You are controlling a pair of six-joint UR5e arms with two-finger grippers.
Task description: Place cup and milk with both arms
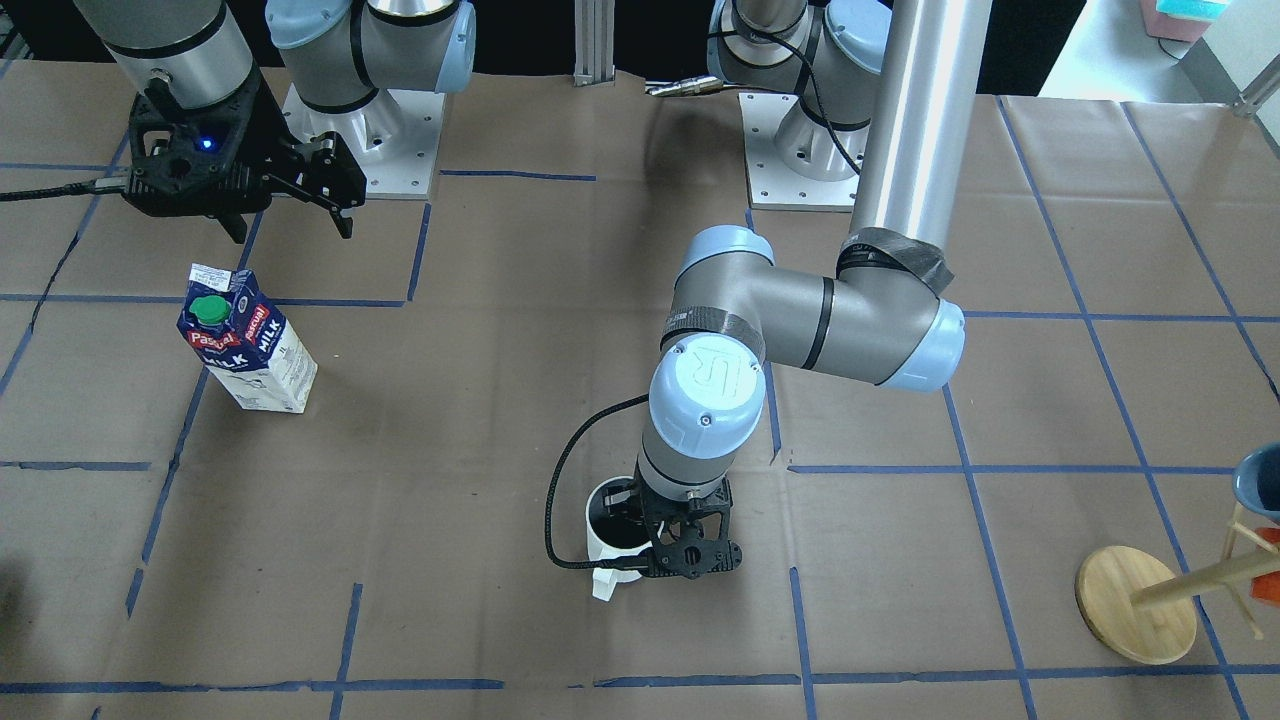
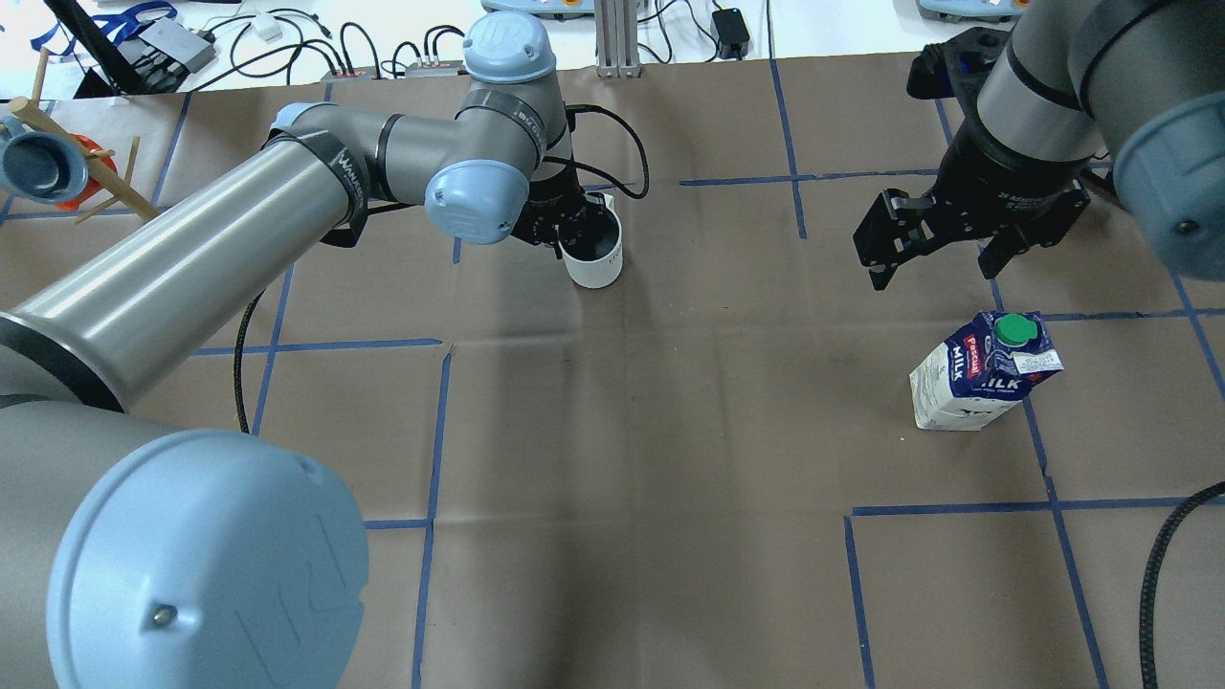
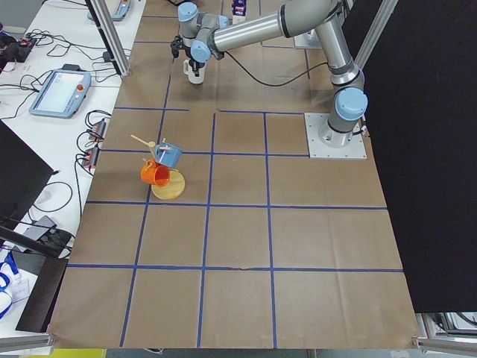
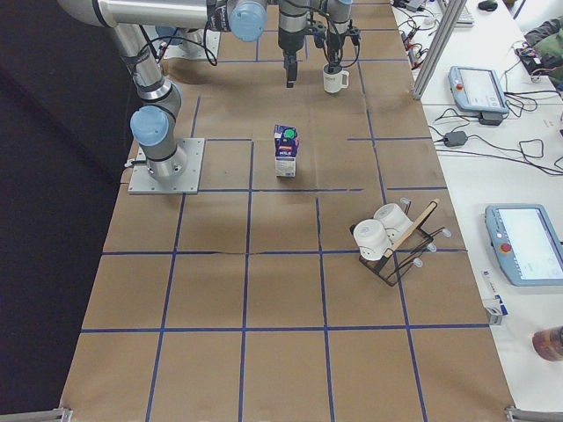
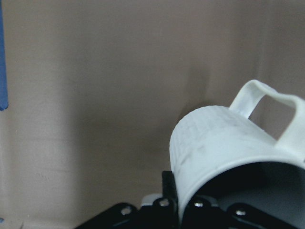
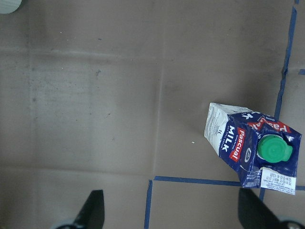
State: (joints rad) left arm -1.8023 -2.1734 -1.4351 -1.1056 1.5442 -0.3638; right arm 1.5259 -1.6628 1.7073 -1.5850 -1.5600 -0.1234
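Note:
The white cup (image 2: 595,256) with a dark inside is upright near the table's far middle; I cannot tell whether it rests on the table or hangs just above it. My left gripper (image 2: 572,226) is shut on its rim, one finger inside. The left wrist view shows the cup (image 5: 214,148) close up, handle pointing away. In the front view the cup (image 1: 606,532) sits under that gripper (image 1: 652,535). The milk (image 2: 978,381) stands upright on the right, green cap up. My right gripper (image 2: 933,273) is open and empty, hovering beyond the milk (image 6: 248,145).
A wooden mug tree (image 2: 91,177) with a blue and an orange cup stands at the far left edge; it also shows in the front view (image 1: 1140,602). A rack with white mugs (image 4: 387,237) stands on the right end of the table. The arm bases (image 1: 365,140) are bolted down.

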